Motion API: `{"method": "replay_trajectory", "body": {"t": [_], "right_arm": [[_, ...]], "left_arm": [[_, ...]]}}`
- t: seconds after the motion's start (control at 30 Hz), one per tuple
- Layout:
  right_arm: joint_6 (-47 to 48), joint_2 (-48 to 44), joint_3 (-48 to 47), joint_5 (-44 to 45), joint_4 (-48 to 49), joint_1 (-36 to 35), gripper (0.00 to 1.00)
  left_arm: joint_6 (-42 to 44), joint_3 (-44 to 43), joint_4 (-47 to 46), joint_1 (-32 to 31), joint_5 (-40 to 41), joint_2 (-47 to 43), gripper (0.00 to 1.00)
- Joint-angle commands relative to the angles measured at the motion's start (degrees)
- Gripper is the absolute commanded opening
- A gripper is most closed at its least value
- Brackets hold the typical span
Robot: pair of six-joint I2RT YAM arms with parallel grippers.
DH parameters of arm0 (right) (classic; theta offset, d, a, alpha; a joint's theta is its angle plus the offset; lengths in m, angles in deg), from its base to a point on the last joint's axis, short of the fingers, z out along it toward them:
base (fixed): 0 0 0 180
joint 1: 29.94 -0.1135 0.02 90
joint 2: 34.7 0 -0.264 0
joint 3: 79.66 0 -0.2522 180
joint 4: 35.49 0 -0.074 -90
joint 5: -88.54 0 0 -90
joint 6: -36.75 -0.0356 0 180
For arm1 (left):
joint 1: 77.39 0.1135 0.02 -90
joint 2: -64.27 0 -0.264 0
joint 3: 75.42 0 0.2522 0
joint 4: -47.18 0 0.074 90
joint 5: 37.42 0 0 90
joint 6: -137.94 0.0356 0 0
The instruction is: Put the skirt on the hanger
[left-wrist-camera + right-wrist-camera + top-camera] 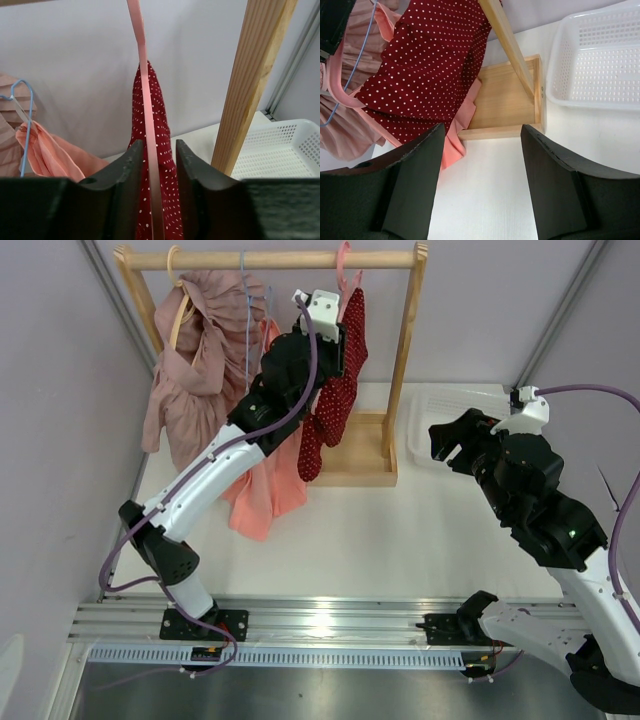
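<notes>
The surface (400, 540) lies bare from the near edge up to the base of the one wooden rack (408, 340) at the far edge. One white basket (600, 65) sits just beside the rack, toward the far right corner.

Three garments hang on the rail:
- a dusty-pink one (195, 370) on the left
- a salmon one (265, 495) in the middle
- the skirt (340, 390) nearest the right post, draped on the hanger (145, 85)

The two other hangers are tan wood (178, 310) and blue wire (25, 115).

The left end effector (159, 145) stands narrowly apart astride the pink hanger. The right end effector (482, 130) gapes wide and empty above the surface.
</notes>
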State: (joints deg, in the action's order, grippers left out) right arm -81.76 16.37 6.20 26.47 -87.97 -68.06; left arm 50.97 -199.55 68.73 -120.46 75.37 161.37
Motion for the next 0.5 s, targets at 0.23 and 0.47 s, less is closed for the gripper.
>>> {"method": "replay_trajectory", "body": {"t": [0.23, 0.47], "right_arm": [[1.44, -0.88, 1.45, -2.33, 1.9, 0.69, 0.77], [1.27, 0.87, 1.89, -6.83, 0.31, 1.04, 0.99]], "left_arm": [[-0.12, 0.84, 5.19, -0.26, -2.3, -11.57, 0.6], [-6.01, 22.07, 11.28, -0.26, -3.8, -32.71, 0.7]]}}
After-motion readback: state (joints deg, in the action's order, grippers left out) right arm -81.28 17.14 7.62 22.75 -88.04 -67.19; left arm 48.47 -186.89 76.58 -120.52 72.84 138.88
